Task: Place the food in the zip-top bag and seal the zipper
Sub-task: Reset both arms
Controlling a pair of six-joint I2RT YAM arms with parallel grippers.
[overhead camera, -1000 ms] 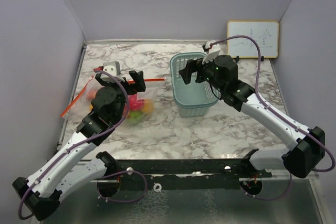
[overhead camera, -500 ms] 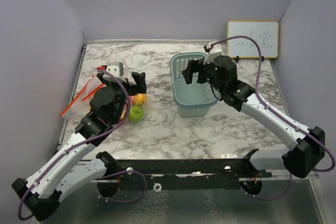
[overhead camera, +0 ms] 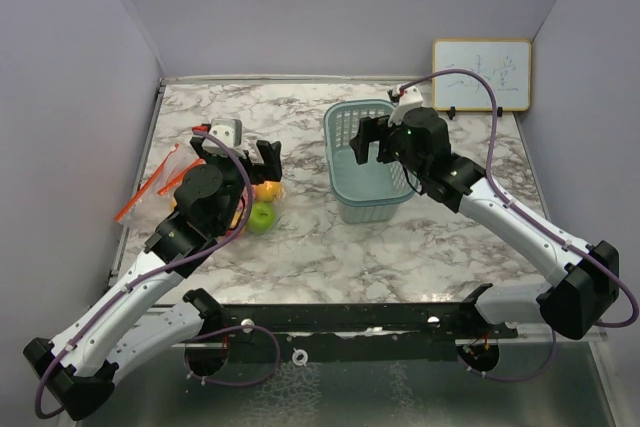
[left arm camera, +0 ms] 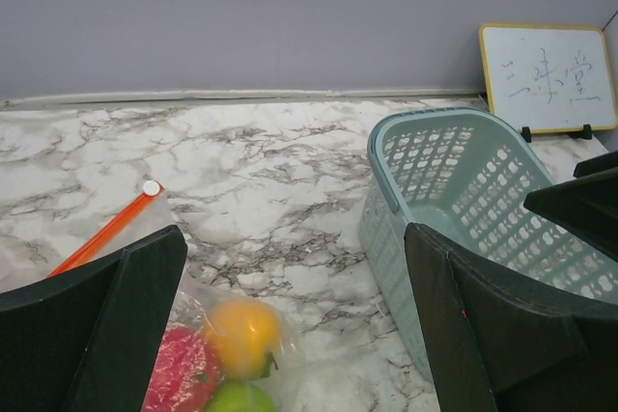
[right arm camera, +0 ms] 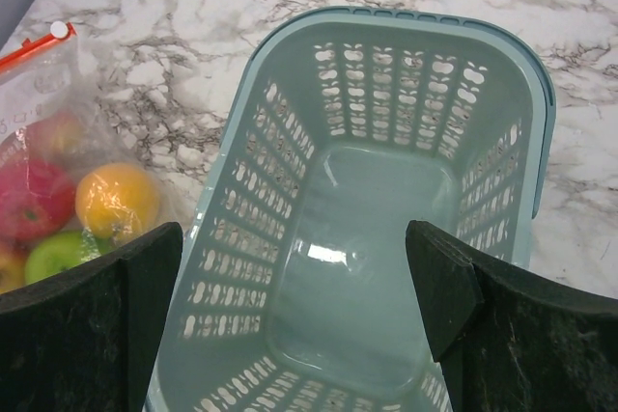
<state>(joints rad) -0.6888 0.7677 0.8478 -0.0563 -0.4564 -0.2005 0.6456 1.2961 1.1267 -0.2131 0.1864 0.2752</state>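
**Fruits bagged; zipper closure unconfirmed.**
Small glossy toy fruits [left arm camera: 243, 335], red, orange and green, lie in the clear zip-top bag [right arm camera: 39, 94] just beneath the left pincer [left arm camera: 294, 233], which is spread and holds nothing. The right pincer [right arm camera: 292, 229], likewise spread, hovers above the pale teal lattice basket [right arm camera: 406, 18], which is bare inside. Probably left to do: sealing the orange zipper strip [left arm camera: 106, 229].

The tabletop [overhead camera: 330, 247] was white marble veined with grey and brown. The basket [right arm camera: 290, 142] was pale teal, its walls patterned with rows of apple-shaped holes. The zip-top bag [right arm camera: 39, 94] was clear, its zipper strip [left arm camera: 101, 233] orange-red with a white tip. The toy fruits were orange [right arm camera: 118, 200], red [right arm camera: 34, 198] and green [right arm camera: 58, 253]. The whiteboard [left arm camera: 550, 74] was white with dark scribbles and a yellow frame.
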